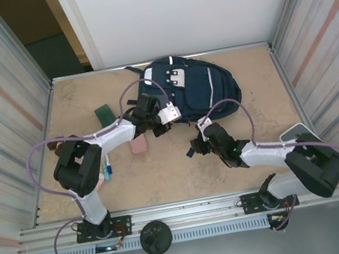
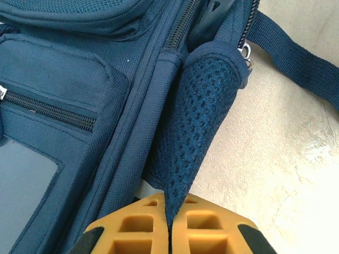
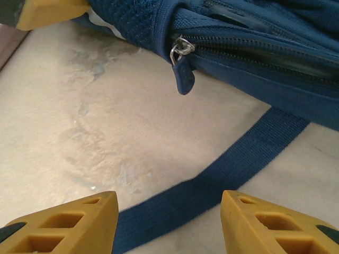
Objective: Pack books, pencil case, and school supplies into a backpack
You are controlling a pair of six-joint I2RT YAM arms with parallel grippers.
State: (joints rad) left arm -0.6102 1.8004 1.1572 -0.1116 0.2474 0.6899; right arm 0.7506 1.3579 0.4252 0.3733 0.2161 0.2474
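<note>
Setup: the counter (image 1: 257,152) is carrying everything. The backpack (image 1: 192,88) is lying flat on it. The zip along the backpack's edge facing the arms is looking open.

The left claw (image 2: 169,219) is pinching the mesh pad (image 2: 198,121) at the backpack's near-left edge, jaws shut tight on the fabric. The right claw (image 3: 168,211) is hovering just off the backpack's near edge, jaws standing roughly half wide and holding nothing. A loose strap (image 3: 212,180) is trailing from the backpack across the counter beneath that gap.

The pencil case (image 1: 139,146) is lying near-left of the backpack, beside the left forearm. The pens (image 1: 107,169) are lying farther out the same way, well apart from the backpack. The zipper pull (image 3: 183,71) is dangling off the backpack's near edge, ahead of the right claw and untouched.

Judgement: this is looking like the opening stage, with nothing packed that I can tell.

Risks:
- The right claw is sitting over the strap, so a low closure would be catching webbing instead of the pull.
- The pull is small and hanging free, so a finger nudge could be swinging it aside.
- The left pinch is on soft mesh. If it slips, the backpack would be sliding with the tug rather than unzipping further.
- The left forearm is crowding the pencil case, so a sweep could be knocking it away.
</note>
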